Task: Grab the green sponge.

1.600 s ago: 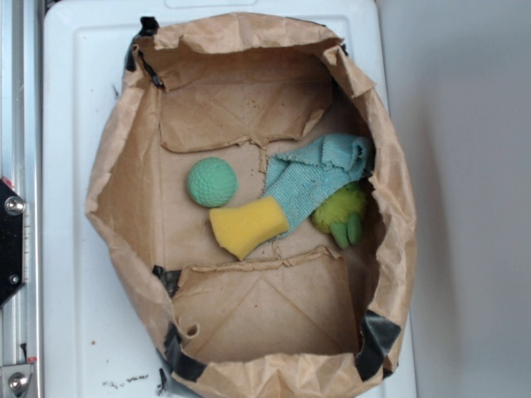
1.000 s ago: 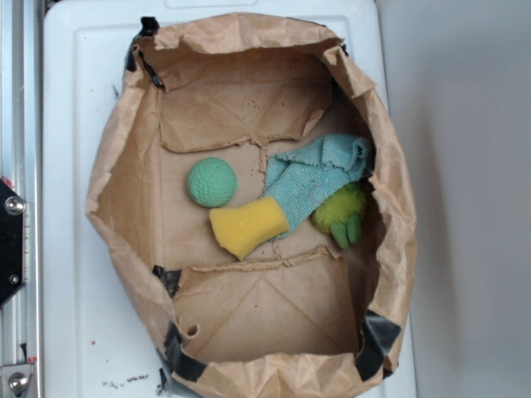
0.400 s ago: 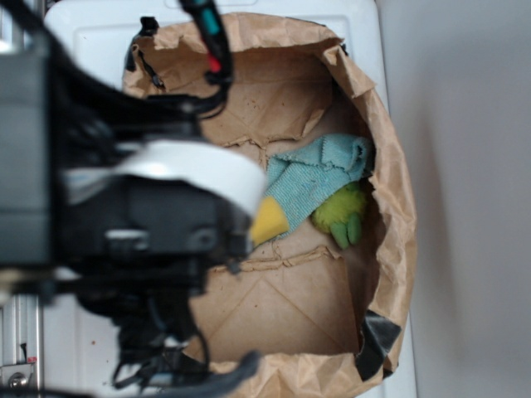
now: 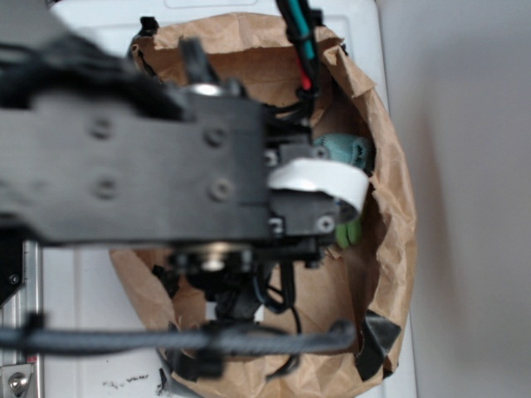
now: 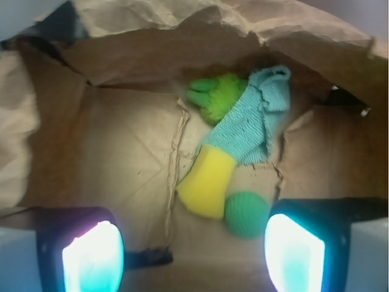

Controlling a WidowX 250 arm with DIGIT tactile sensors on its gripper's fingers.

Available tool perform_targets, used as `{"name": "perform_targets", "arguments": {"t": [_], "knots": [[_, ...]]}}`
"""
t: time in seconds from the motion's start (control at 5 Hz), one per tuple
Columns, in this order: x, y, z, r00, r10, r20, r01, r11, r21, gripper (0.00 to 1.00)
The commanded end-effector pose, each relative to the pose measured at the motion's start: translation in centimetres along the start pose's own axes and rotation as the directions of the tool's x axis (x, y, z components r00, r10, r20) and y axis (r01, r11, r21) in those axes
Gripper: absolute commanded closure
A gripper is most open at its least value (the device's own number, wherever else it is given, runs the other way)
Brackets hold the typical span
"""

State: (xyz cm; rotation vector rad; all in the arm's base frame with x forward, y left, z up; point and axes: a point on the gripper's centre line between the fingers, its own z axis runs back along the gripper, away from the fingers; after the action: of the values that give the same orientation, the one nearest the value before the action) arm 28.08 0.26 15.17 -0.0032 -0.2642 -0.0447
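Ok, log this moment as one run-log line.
phase: approach | gripper: open, above bag floor | green sponge: untouched, beside yellow sponge | paper bag

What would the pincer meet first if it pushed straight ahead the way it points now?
Probably the yellow sponge, which lies nearly centred between the open pincer's fingers; the green sponge sits just right of that line, near the right finger. Depth is unclear.
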Motion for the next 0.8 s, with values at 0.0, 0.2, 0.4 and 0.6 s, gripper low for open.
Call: {"name": "perform_targets", "arguments": {"t": [0.0,0.2,0.4,0.6], "knots": [[1.0,0.0,-2.4,1.0,0.01,0.026,-0.008,0.999,-0.048,0.0],[0.4,-0.1,-5.4,1.0,-0.019,-0.014,0.019,0.999,-0.03,0.0],[0.4,-0.7,-7.1,0.998,-0.063,-0.024,0.063,0.998,-0.013,0.0],[0.8,-0.7,-8.8,0.995,-0.095,-0.022,0.095,0.995,0.017,0.0]]}}
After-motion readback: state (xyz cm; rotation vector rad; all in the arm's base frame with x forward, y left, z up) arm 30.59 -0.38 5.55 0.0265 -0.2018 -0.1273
